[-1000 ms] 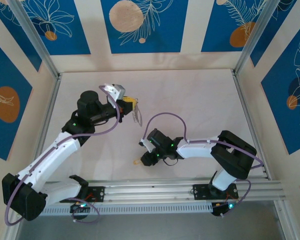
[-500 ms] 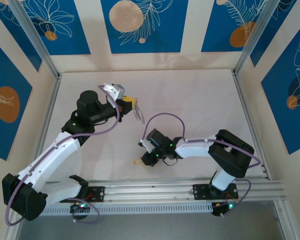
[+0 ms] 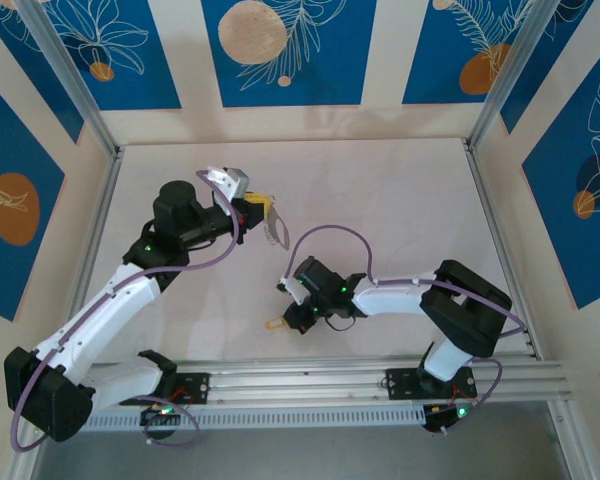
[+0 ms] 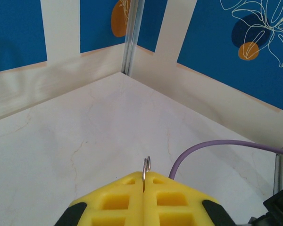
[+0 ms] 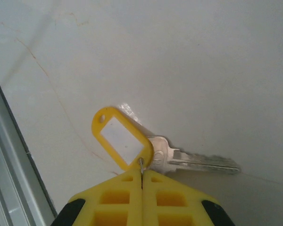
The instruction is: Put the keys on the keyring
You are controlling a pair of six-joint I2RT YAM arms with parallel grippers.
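Near the front rail [image 3: 330, 378], the right gripper [image 3: 291, 319] sits low over the white table [image 3: 400, 200] with its yellow fingers [image 5: 174, 197] pressed together. The right wrist view shows them pinching a thin wire loop [image 5: 141, 163] that sticks out between the tips, right where a tag and a key meet. The yellow tag [image 5: 122, 140], with a pale window in it, lies flat on the table and points away from the fingers. The silver key [image 5: 193, 162] lies just beside it, its head partly under the tag and its blade pointing to the right of that view.

Farther back and to the left, the left gripper [image 3: 264, 209] is well apart from the right one and points toward a far corner of the table. Its yellow fingers [image 4: 113, 202] are also clamped tight, gripping the keyring [image 4: 146, 165], which shows edge-on as a thin metal arc between the tips. Seen from above, the keyring sticks out from those fingers toward the right arm. A purple cable [image 4: 217, 145] curves over the table beyond it.
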